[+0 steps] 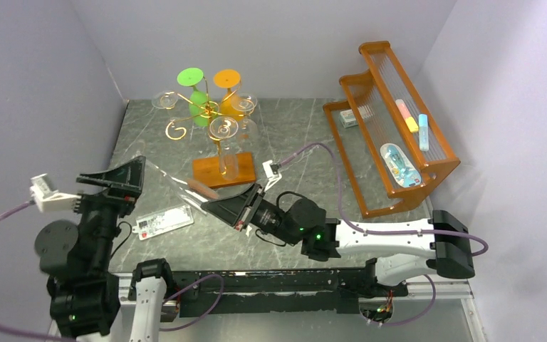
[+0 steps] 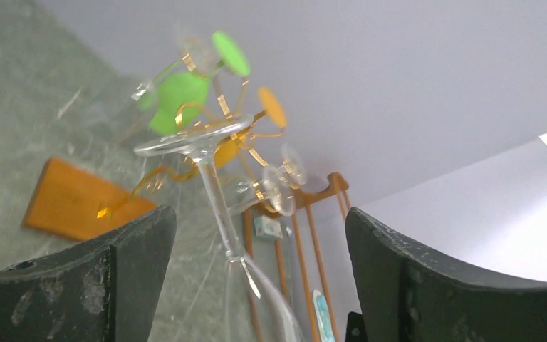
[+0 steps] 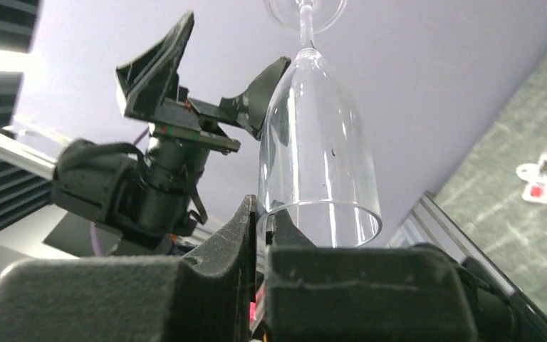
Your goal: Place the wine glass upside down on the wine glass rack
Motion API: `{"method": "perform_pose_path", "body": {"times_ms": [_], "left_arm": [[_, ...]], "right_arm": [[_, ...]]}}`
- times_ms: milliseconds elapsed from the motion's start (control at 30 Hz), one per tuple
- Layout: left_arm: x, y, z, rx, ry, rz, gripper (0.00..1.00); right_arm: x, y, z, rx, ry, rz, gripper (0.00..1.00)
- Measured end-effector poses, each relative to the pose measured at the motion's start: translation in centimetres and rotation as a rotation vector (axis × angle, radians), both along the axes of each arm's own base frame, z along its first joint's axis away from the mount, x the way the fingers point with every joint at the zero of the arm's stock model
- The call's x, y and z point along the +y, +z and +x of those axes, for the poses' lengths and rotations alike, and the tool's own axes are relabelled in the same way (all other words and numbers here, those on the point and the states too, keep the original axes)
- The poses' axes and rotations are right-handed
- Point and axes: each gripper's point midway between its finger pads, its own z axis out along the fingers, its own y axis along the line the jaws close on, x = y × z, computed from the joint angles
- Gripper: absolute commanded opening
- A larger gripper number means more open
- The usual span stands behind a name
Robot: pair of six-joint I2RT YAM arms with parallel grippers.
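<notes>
Right end effector (image 3: 260, 228) sits closest, pinched shut on the rim of the glass (image 3: 320, 164). The bowl is at that end, and the stem points across to the left end effector (image 2: 256, 235), which is wide open with the stem between its fingers, not touching. So the glass lies almost flat above the surface (image 1: 292, 142). The rack (image 1: 217, 173) stands farther back, past both. A white card (image 1: 164, 221) has writing too small to read.

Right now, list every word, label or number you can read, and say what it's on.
No text is legible.
The white card on the table: print too small.
The small box on the shelf: blurred.
The oval packet on the shelf: blurred.
</notes>
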Motion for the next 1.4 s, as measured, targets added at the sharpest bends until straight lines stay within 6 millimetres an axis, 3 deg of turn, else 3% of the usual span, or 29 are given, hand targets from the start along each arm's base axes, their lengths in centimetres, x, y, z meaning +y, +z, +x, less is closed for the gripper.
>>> {"method": "perform_pose_path", "body": {"times_ms": [67, 200, 467, 667, 933, 1167, 1400], "left_arm": [[0.0, 2.6, -1.5, -0.09, 0.012, 0.067, 0.93], [-0.8, 5.2, -2.5, -0.212, -0.029, 0.158, 0.92], [-4.7, 5.2, 0.4, -0.365, -0.294, 0.291, 0.94], [-7.6, 7.5, -1.3, -0.575, -0.467, 0.333, 0.95], [-9.7, 11.0, -6.2, -0.815, -0.571, 0.399, 0.84], [-9.9, 10.8, -6.4, -0.824, -0.618, 0.321, 0.76], [-10.2, 11.7, -7.2, -0.823, -0.669, 0.217, 0.52]], "right_arm": [[-0.9, 1.8, -0.1, -0.025, -0.004, 0.047, 0.0], [-2.4, 4.9, -0.3, -0.081, -0.019, 0.136, 0.0], [-4.9, 8.6, -1.0, -0.209, -0.043, 0.288, 0.0], [-6.0, 10.2, -1.7, -0.264, -0.033, 0.367, 0.0], [-6.6, 10.7, -2.0, -0.278, -0.028, 0.412, 0.0], [-5.7, 10.3, -3.0, -0.311, 0.036, 0.446, 0.0], [-4.7, 9.4, -4.7, -0.354, 0.133, 0.466, 0.0]]}}
